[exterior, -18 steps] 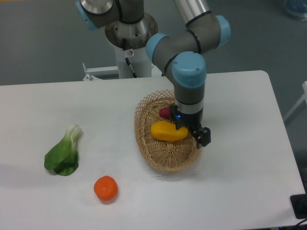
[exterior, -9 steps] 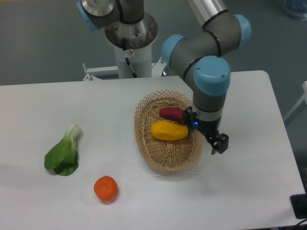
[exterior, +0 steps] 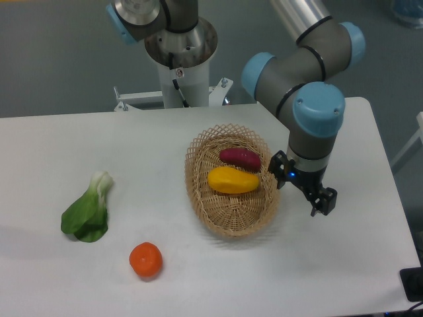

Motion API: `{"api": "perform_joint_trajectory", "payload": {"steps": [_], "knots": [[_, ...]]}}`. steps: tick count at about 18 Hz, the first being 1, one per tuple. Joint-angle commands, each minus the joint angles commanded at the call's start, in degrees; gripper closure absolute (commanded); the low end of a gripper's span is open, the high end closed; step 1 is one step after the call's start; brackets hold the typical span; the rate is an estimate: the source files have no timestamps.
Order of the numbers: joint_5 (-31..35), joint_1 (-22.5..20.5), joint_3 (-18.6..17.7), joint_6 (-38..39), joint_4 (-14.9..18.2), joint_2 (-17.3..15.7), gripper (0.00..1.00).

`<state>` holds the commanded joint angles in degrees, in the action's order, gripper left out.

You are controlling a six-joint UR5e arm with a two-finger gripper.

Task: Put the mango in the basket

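The yellow mango (exterior: 232,180) lies on its side inside the oval wicker basket (exterior: 228,221), near the middle. A dark red-purple vegetable (exterior: 240,158) rests just behind it in the same basket. My gripper (exterior: 301,187) hangs to the right of the basket's rim, above the white table, apart from the mango. Its fingers stand spread with nothing between them, so it is open.
A green leafy vegetable (exterior: 87,210) lies at the left of the table. A round orange fruit (exterior: 145,259) sits near the front, left of the basket. The robot's base (exterior: 180,49) stands behind the table's far edge.
The gripper has drawn away to the right, from over the basket to beside its right rim. The mango stays lying in the basket, and the red-purple vegetable has come fully into view.
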<state>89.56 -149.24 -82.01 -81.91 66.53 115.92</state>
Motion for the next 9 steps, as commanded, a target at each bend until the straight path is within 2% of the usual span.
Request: {"api": "perform_joint_trajectory", "payload": {"steps": [9], "knots": [[0.09,-0.09,-0.08,-0.09,0.00,0.27,0.00]]}}
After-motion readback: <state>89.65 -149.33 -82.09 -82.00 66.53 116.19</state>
